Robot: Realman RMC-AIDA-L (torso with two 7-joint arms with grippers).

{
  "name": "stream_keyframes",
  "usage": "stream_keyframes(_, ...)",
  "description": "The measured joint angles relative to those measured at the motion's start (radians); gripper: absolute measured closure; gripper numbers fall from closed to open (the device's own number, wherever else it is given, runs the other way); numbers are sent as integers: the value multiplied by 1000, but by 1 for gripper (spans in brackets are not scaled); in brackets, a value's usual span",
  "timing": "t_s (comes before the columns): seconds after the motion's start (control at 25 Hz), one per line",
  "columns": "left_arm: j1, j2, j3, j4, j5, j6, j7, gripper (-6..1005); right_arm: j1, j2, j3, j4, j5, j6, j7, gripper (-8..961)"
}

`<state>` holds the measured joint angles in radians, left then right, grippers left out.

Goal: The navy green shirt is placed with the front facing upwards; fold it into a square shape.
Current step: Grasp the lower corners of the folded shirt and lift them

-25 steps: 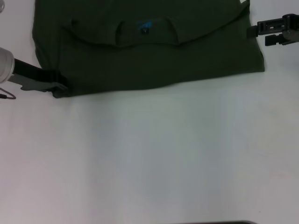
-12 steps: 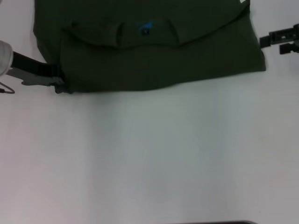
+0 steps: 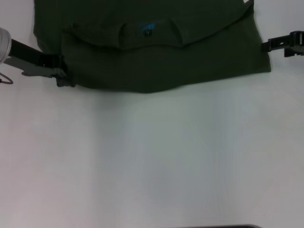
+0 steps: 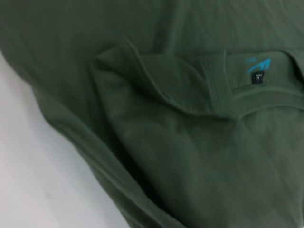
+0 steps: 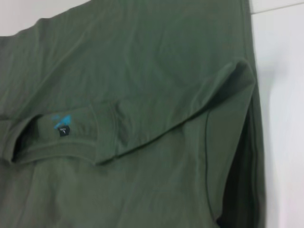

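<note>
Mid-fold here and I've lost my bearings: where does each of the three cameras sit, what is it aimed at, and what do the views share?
Head view: on the robot's head, looking down at the navy green shirt on the white table; left end effector at its near left corner, right end effector beside its right edge.
Left wrist view: on the left arm, over the shirt; no end effector shows.
Right wrist view: on the right arm, over the shirt; no end effector shows.
Shared: all three show the blue neck label.

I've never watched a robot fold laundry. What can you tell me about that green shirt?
The navy green shirt is dark olive, soft-looking cotton, lying partly folded on the white table, its collar with a small blue neck label facing up. The left pincer is at its near left corner; the right pincer sits just off its right edge.
</note>
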<state>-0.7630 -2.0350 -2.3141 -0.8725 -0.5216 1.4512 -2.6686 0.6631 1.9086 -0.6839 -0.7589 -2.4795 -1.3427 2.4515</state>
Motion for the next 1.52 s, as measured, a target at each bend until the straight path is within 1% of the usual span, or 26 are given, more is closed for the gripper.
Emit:
stream_keyframes(0.16, -6, 1, -17, 0, 0, -1, 0, 975, 8, 19, -32, 47, -1, 75, -27, 7)
stream_keyframes(0.32, -7, 1, -21, 0, 0, -5, 0, 974, 9, 39, -38, 58, -1, 121, -42, 7)
stream_keyframes(0.6, -9, 0, -21, 0, 0, -11, -1, 974, 9, 52, -39, 65, -1, 139, -55, 8)
stream_keyframes(0.84, -10, -3, -22, 0, 0, -11, -1, 974, 11, 52, -42, 106, -2, 157, -61, 8)
stream_keyframes(1.04, -16, -6, -22, 0, 0, -10, -1, 974, 12, 42, -45, 106, -3, 151, -36, 16)
stream_keyframes(1.12, -18, -6, -22, 0, 0, -8, -1, 974, 9, 41, -44, 102, -2, 153, -30, 22)
stream_keyframes(1.36, -20, -7, -22, 0, 0, -6, 0, 974, 12, 41, -49, 107, -3, 159, -31, 217)
stream_keyframes(1.52, -21, -7, -22, 1, 0, -9, 0, 974, 18, 41, -50, 108, -3, 157, -32, 411)
